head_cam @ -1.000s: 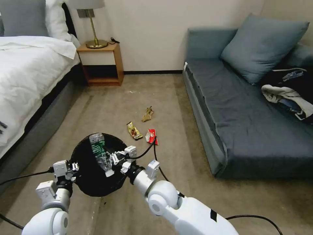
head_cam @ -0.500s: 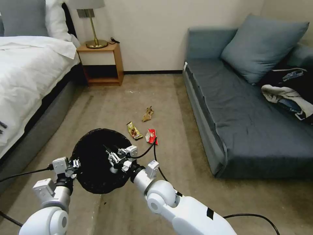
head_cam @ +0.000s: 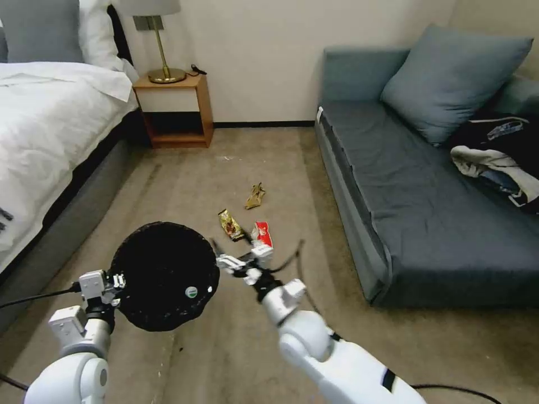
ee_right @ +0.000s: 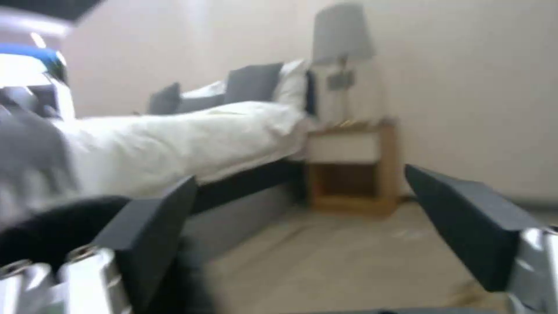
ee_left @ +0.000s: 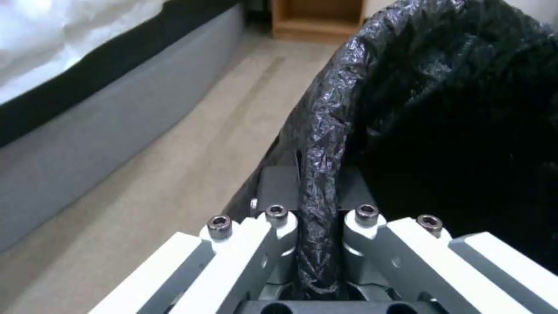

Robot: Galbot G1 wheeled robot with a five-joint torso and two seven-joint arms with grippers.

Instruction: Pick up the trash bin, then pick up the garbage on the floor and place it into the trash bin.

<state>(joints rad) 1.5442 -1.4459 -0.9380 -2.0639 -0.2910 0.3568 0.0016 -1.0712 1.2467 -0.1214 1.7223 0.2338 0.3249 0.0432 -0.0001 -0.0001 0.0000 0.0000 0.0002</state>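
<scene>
Your left pincer (ee_left: pixel 317 257) is clamped on the bin (head_cam: pixel 163 275) rim, bottle (head_cam: pixel 191 292) inside. Your right pincer (head_cam: pixel 238 262), jaws wide and empty, hangs beside the rim near the red wrapper (head_cam: pixel 263 234) on the floor. Keep the bin level and approach the wrapper straight down.

The right wrist view is smeared with motion blur, so the bed (ee_right: pixel 192 131) and nightstand (ee_right: pixel 348 170) show only as soft shapes. Deep inside the trash bin (head_cam: pixel 163 275) a small pale round spot sits too tiny to identify. In plain view, the left gripper (ee_left: pixel 317 244) pinches the black liner. The lampshade (head_cam: pixel 147 7) is cut off by the frame's top edge.
</scene>
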